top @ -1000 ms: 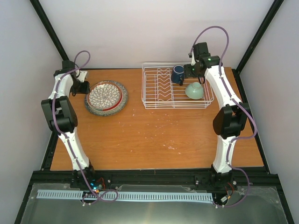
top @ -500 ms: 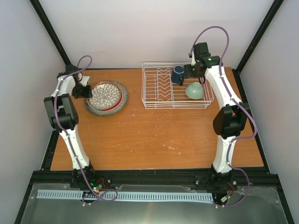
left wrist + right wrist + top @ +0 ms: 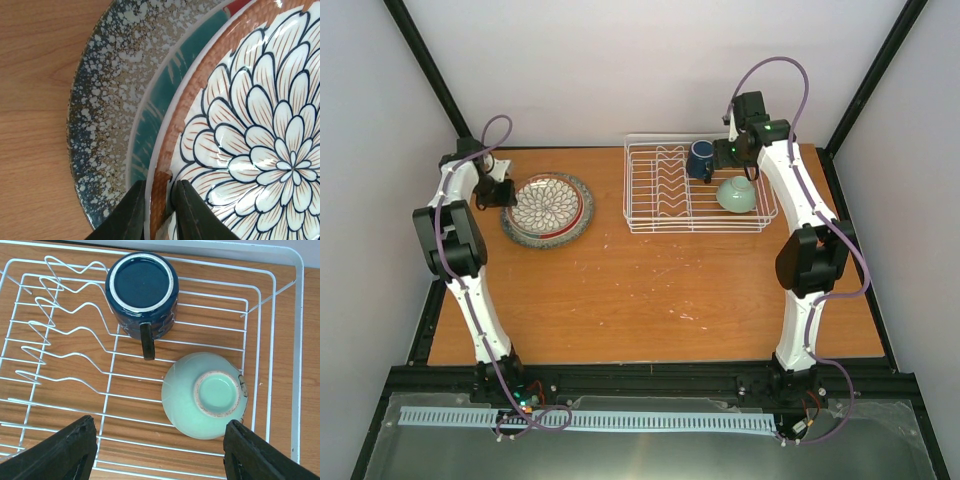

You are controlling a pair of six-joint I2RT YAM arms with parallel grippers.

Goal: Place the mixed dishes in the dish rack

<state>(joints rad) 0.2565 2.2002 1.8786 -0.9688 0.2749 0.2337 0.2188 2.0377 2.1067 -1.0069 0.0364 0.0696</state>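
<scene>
1. The left end effector [image 3: 159, 212] pinches the rim of the red-rimmed plate [image 3: 250, 140], which lies topmost at the left of the worktop [image 3: 650, 290].
2. The dish rack [image 3: 695, 228] lies to its right, under the spread right end effector [image 3: 160, 455].

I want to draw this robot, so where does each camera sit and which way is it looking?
Top external: fixed above and behind the arms, looking down on the table; the left arm and right arm show whole.
Left wrist: on the left arm, looking down at the red-rimmed plate; the left tool pinches its rim.
Right wrist: on the right arm, looking down into the dish rack; the open right tool shows at the bottom corners.
Shared: top and right wrist both show the blue mug and green cup.
</scene>
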